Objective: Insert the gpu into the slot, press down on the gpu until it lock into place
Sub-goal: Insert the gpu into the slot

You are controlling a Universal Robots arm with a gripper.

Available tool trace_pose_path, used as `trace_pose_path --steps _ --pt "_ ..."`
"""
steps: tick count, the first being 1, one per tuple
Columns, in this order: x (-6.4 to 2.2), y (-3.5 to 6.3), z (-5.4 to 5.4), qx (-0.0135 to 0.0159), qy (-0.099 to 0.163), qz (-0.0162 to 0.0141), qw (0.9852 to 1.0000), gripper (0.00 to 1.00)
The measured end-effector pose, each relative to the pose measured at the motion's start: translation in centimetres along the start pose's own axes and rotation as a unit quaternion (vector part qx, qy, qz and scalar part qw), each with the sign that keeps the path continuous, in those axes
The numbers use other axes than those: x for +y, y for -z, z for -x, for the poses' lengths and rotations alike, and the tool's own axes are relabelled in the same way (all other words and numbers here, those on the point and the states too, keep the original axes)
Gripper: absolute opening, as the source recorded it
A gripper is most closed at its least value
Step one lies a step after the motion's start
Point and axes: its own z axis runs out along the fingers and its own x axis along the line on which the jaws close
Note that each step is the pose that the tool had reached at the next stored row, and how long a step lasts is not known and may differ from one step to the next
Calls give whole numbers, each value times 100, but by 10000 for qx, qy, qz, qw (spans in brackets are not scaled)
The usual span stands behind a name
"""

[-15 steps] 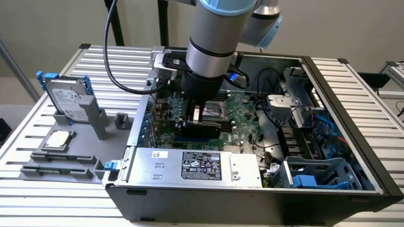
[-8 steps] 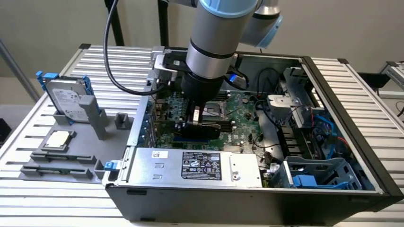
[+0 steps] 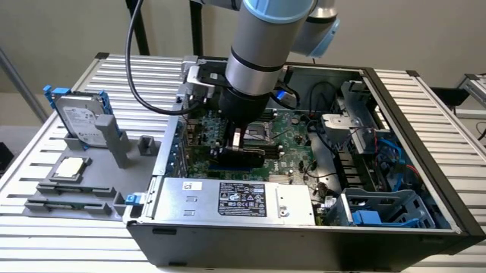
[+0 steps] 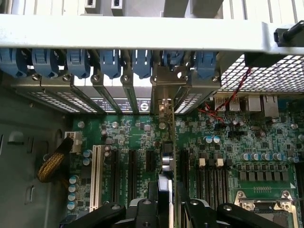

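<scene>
In the exterior view my gripper (image 3: 237, 142) reaches down into the open computer case and is shut on the gpu (image 3: 241, 154), a flat black card held upright on edge over the green circuit board (image 3: 292, 136). A short stretch of the blue slot (image 3: 227, 169) shows just under the card's lower edge. The wrist view looks along the gpu (image 4: 165, 159) edge-on, and its metal bracket (image 4: 166, 92) stands against the case's rear wall. The gripper (image 4: 165, 211) has dark fingers (image 4: 142, 213) pressed to either side of the card. The slot is hidden beneath the card there.
A silver labelled power-supply box (image 3: 235, 199) lies along the case's front edge. Black connector strips (image 4: 116, 175) and a white one (image 4: 97, 175) run parallel beside the card. Blue clips (image 4: 111, 61) line the rear wall. A hard drive (image 3: 79, 119) stands outside, at the exterior view's left.
</scene>
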Motion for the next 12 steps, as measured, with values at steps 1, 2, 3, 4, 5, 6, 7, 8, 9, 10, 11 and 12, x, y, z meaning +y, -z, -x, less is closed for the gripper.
trace_pose_path --steps 1,2,3,4,5,6,7,8,9,10,11,12 --pt "-5 3 0 1 0 3 10000 26" --pt "-7 5 1 1 2 5 10000 26" --pt "-8 5 1 0 3 6 10000 26" --pt "-9 5 1 0 4 8 10000 26" --pt "-11 6 0 1 4 12 10000 26" --pt "-14 7 1 2 5 18 10000 26" --pt "-16 9 1 2 5 31 10000 26" --pt "-18 15 2 2 4 47 10000 26" --pt "-18 27 2 3 4 69 10000 26" --pt "-19 33 2 2 3 85 10000 26" --pt "-21 35 3 2 3 98 10000 26" --pt "-23 36 2 3 2 106 9999 26"
